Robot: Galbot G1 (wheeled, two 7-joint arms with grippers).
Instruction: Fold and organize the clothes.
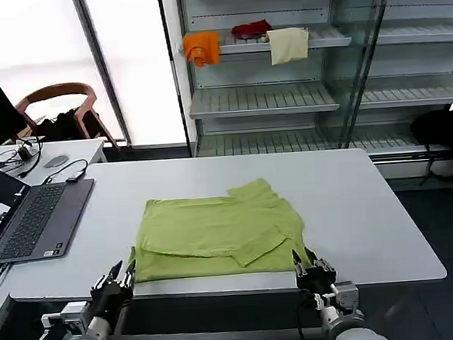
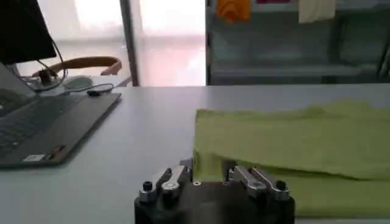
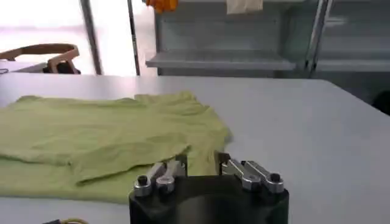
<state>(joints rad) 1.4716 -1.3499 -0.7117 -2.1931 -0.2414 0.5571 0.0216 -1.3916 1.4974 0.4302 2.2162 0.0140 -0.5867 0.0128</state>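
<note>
Centrally on white table (image 1: 368,199) w/ laptop (image 1: 36,222), folded T-shirt (image 1: 215,233); left gripper (image 1: 114,283) & right gripper (image 1: 311,271) fingers released

White table (image 1: 369,207): T-shirt (image 1: 215,233), laptop (image 1: 36,222).

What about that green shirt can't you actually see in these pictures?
- T-shirt: its neck label, hidden under the folded layers in the head view.
- Part of its near hem in the left wrist view, behind the left end effector.
- Part of its near edge in the right wrist view, behind the right end effector.
</note>
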